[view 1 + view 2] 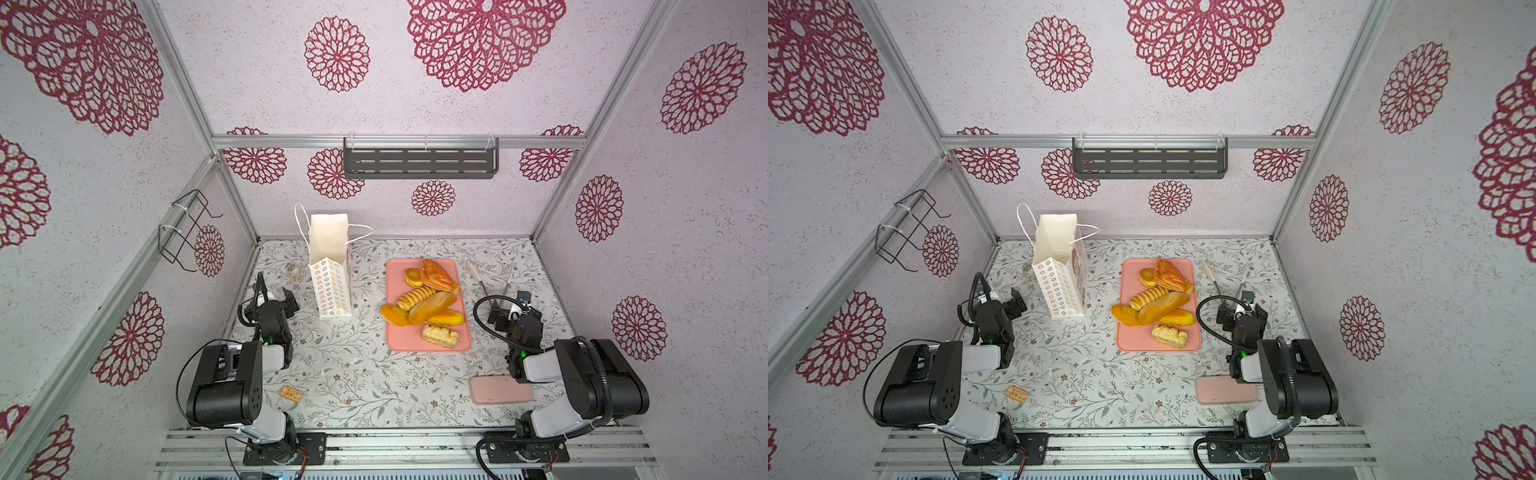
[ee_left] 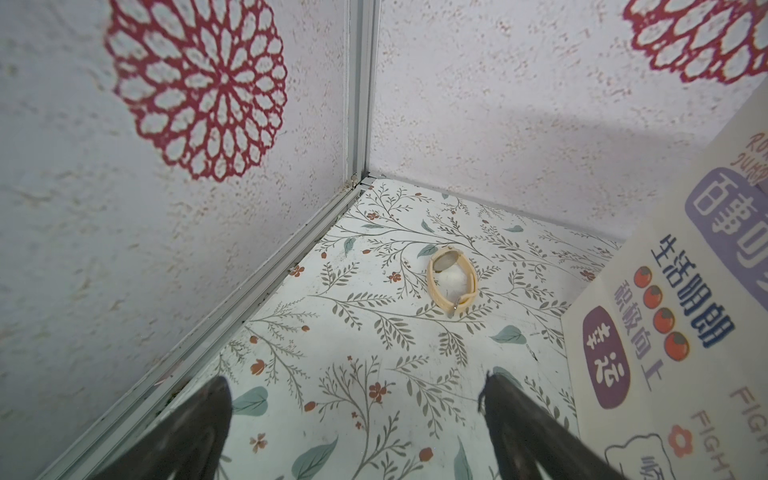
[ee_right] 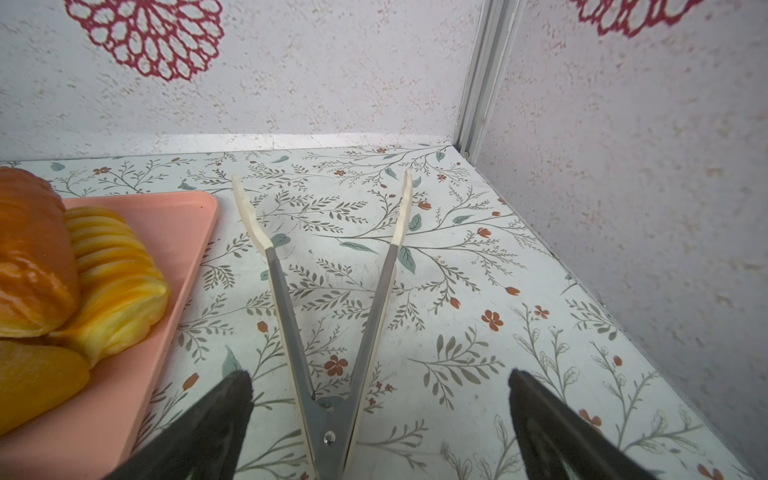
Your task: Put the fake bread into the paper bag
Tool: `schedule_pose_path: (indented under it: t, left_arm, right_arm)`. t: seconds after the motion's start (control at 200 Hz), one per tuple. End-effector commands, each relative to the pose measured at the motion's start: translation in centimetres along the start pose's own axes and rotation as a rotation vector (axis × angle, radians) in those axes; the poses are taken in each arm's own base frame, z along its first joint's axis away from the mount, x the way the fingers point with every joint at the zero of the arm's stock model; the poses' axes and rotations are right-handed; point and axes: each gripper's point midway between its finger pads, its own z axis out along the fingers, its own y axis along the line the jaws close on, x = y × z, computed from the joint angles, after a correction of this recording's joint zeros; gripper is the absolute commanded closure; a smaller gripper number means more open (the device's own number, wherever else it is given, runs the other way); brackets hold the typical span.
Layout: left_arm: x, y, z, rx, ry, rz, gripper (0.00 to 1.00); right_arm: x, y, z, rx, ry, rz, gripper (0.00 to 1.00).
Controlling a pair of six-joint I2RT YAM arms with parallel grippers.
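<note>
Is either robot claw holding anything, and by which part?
Nothing is held. Left gripper: open, empty. Right gripper: open, with the tongs' hinge end between its jaws, ungripped.

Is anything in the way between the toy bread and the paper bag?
No. Only bare table lies between the fake bread on the pink tray and the upright, open paper bag. The tongs lie on the tray's other side.

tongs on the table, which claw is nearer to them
Right. The right claw hangs open at the hinge end of the tongs; the left claw, also open, sits far off, on the far side of the paper bag.
</note>
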Motion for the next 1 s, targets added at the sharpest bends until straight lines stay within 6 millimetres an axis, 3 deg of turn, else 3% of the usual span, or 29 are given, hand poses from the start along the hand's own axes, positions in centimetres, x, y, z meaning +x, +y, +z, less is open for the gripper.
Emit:
schedule_pose_path:
  t: [0.0,0.996]
  left_arm:
    - [-0.04,-0.33,0.05,0.010,-0.001,0.019,0.03]
    - [-0.10,-0.38,0.03,0.009,-0.005,0.020,0.03]
  right_arm:
    - [-1.37,-0.04,-0.05,-0.001,-0.047,0.004,0.01]
    - [-1.34,0.00,0.00,-0.002,-0.045,0.005,0.01]
